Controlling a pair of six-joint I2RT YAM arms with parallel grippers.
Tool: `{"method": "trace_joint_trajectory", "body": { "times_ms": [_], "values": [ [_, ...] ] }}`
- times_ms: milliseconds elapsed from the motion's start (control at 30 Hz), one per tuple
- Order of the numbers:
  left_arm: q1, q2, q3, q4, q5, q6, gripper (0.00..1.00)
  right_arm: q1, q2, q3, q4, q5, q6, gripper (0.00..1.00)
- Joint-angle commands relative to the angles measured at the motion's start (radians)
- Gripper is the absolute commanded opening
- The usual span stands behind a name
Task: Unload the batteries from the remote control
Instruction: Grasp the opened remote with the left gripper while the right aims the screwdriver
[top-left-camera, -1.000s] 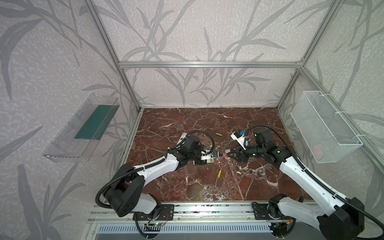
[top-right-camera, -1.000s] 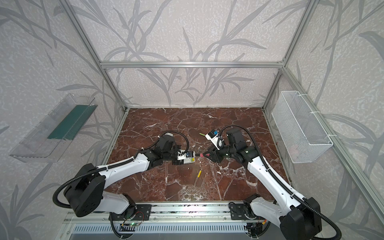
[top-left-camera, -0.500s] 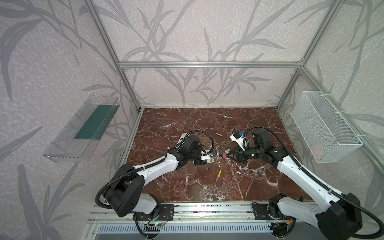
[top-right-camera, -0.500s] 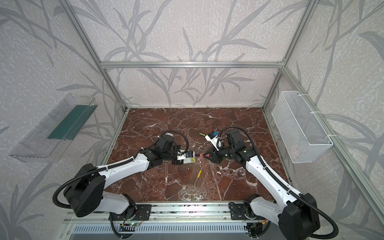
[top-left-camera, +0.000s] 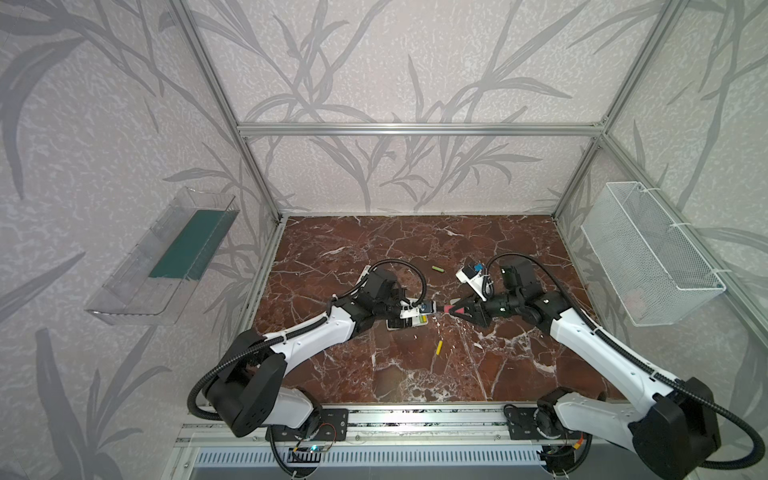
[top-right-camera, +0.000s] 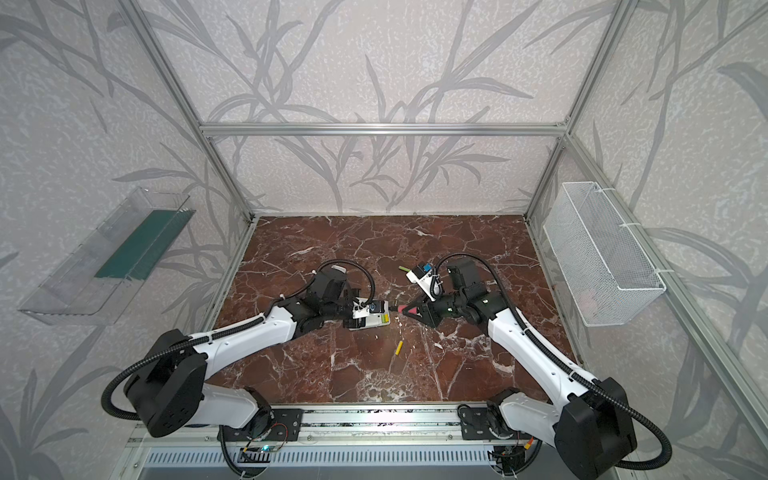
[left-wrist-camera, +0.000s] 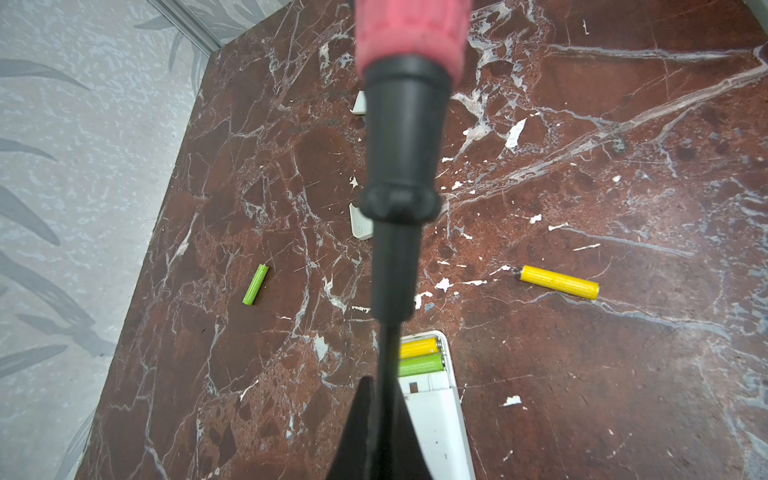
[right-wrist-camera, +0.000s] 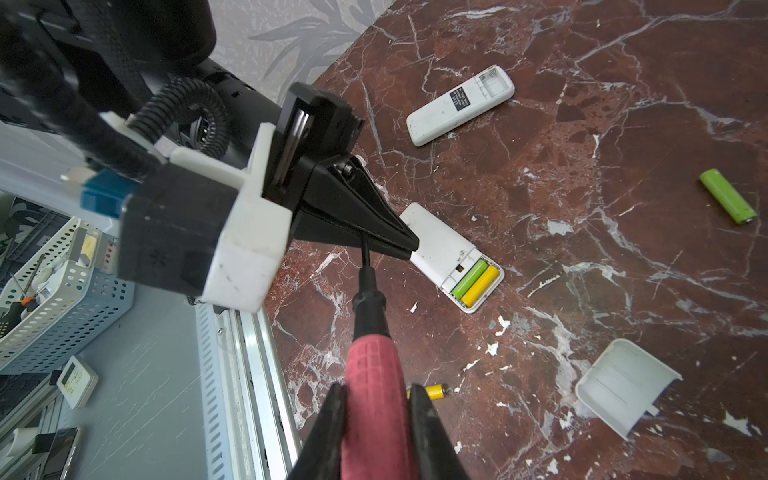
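The left gripper (right-wrist-camera: 409, 247) pinches the thin black end of the screwdriver (right-wrist-camera: 370, 357), the right gripper (right-wrist-camera: 376, 390) squeezes its red handle, two batteries (right-wrist-camera: 476, 280) sit in the open remote (right-wrist-camera: 440, 245), and a green battery (right-wrist-camera: 727, 196) and a yellow battery (left-wrist-camera: 559, 282) lie on the table (right-wrist-camera: 644, 83).

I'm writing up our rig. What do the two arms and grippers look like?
Both the left arm and right arm have white shells with black joints. A black corrugated cable loops along each. The left gripper and right gripper have black, tapered, wedge-shaped fingers. Each wrist carries a black camera box on a white bracket with a blue connector.
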Motion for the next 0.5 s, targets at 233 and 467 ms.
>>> {"method": "trace_joint_trajectory", "body": {
  "times_ms": [233, 467],
  "values": [
    [0.014, -0.091, -0.081, 0.102, -0.164, 0.003, 0.76, -0.004, -0.049, 0.004, -0.03, 0.114, -0.016, 0.05],
    [0.035, -0.159, -0.136, 0.075, -0.216, 0.023, 0.77, -0.003, -0.07, 0.0, -0.038, 0.116, -0.03, 0.04]
  ]
}}
